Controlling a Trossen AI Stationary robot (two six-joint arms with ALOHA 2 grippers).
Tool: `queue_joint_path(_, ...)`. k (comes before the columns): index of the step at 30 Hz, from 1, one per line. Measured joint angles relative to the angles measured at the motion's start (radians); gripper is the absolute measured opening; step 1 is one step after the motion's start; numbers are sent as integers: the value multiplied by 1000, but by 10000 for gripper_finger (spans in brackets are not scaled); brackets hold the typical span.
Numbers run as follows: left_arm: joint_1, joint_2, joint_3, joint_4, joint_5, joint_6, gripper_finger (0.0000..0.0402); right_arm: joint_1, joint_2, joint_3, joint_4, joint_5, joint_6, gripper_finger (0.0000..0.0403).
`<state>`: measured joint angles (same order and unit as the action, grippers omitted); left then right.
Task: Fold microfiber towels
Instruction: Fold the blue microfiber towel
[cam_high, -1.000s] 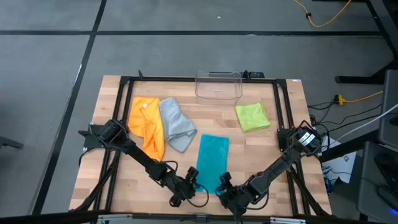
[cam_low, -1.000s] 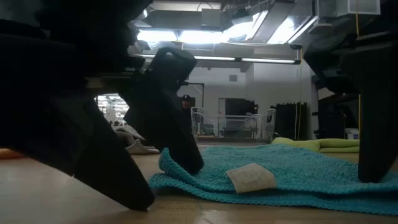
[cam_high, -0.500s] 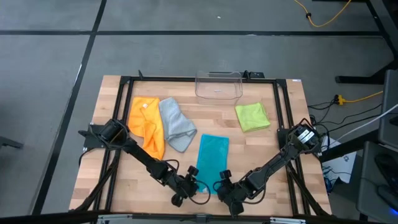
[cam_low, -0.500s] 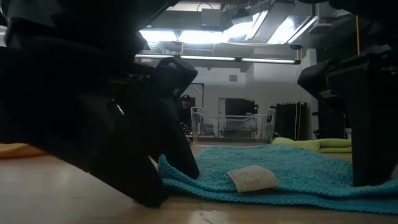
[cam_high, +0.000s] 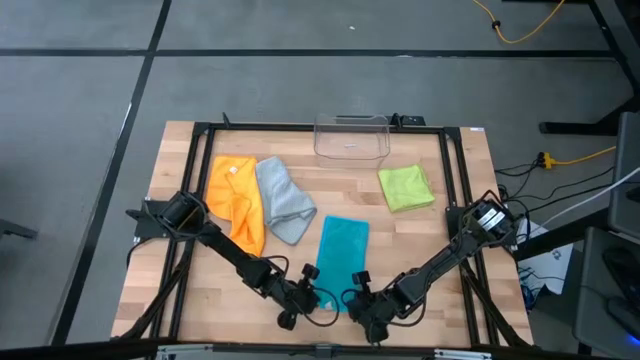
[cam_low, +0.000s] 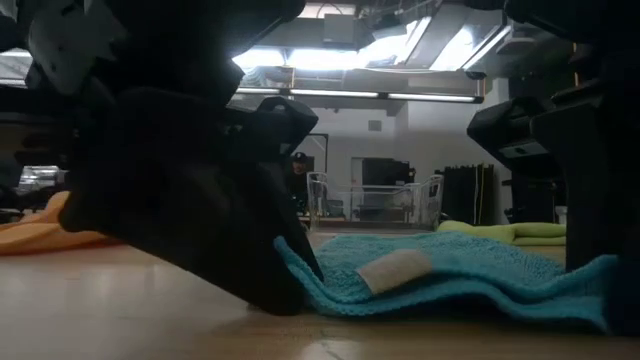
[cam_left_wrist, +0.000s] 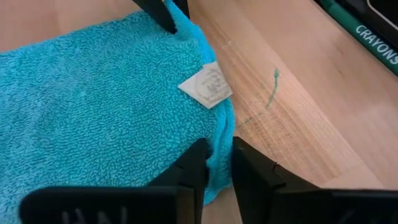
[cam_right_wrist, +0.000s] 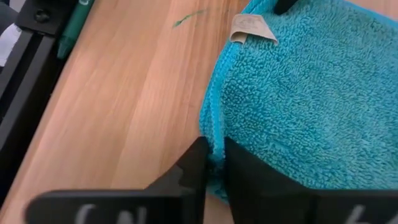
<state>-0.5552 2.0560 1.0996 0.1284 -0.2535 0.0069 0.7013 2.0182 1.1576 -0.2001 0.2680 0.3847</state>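
Note:
A teal blue towel (cam_high: 343, 250) lies flat near the table's front edge, with a beige label (cam_left_wrist: 208, 84) on its near hem. My left gripper (cam_high: 312, 295) is shut on the towel's near left corner and my right gripper (cam_high: 350, 298) on its near right corner. The left one slants down from the left, the right one from the right. An orange towel (cam_high: 232, 195) and a light grey towel (cam_high: 283, 200) lie crumpled at the far left. A lime green towel (cam_high: 405, 187) lies folded at the far right. My left gripper (cam_left_wrist: 216, 152) pinches the teal towel's near hem (cam_left_wrist: 219, 140) between its two fingers, at the left corner beside the label. The fingers slant down from the left. That corner (cam_low: 300, 262) is raised a little; the remainder lies on the table. My right gripper (cam_right_wrist: 211, 152) pinches the near hem (cam_right_wrist: 214, 140) at the right corner between its two fingers, slanting down from the right. The corner (cam_low: 590, 275) is raised slightly and the cloth behind it rests flat.
A clear plastic bin (cam_high: 352, 135) stands at the far edge in the middle. A black frame (cam_high: 445, 180) runs round the tabletop. A crayon box (cam_left_wrist: 373, 37) lies past the near edge, and a green crayon streak (cam_left_wrist: 273, 87) marks the wood.
Both grippers have shut and taken hold of the teal towel's near hem at its two corners. The near edge has been pulled up a little off the table, and the label has tipped up with it; the far part of the towel has stayed flat.

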Motion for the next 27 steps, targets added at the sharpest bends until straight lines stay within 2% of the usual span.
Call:
queue_joint_path(4, 0, 0, -1, 0, -5, 1, 29, 2, 1, 0, 6, 19, -4, 10)
queue_joint_path(8, 1, 0, -1, 0, -6, 2, 4, 2, 1, 0, 6, 20, -12, 18)
queue_joint_path(20, 2, -20, -4, -6, -6, -4, 1, 3, -3, 7, -5, 63, 7, 6)
queue_joint_path(27, 17, -39, -6, -26, -6, -1, 0, 3, -12, 66, -195, 129, 129, 4)
